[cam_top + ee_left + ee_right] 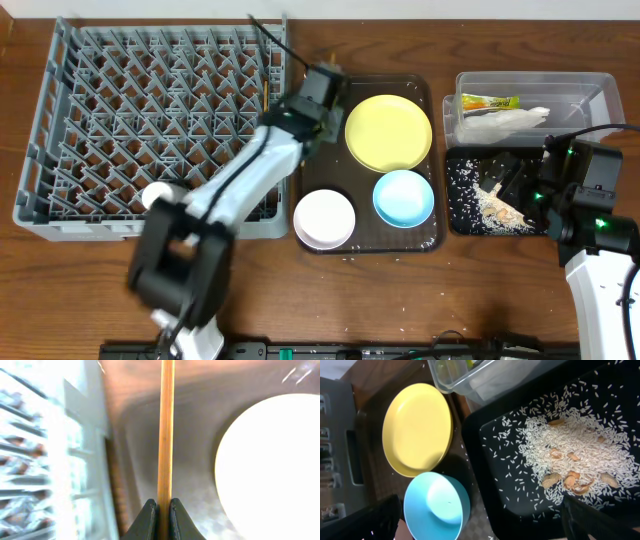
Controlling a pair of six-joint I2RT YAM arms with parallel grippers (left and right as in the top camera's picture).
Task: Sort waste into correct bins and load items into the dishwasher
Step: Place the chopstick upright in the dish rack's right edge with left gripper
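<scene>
My left gripper (pixel 161 504) is shut on a thin wooden chopstick (pixel 166 430) that runs straight out from the jaws, over the gap between the grey dish rack (pixel 60 150) and the yellow plate (pixel 388 132). From overhead the left gripper (pixel 328 76) is at the brown tray's back left corner. My right gripper (pixel 485 527) is open and holds nothing. It hangs over the black tray (pixel 458 170), whose floor carries rice scraps (pixel 580 450). The white bowl (pixel 324 218) and light blue bowl (pixel 403 196) sit on the brown tray. A small white cup (pixel 157 195) rests in the rack.
The clear tub (pixel 590 85) at the back right holds a crumpled napkin (pixel 510 122) and a green-and-yellow wrapper (pixel 490 101). The dark brown serving tray (pixel 437 238) lies between rack and bins. My left arm stretches over the rack's front right corner.
</scene>
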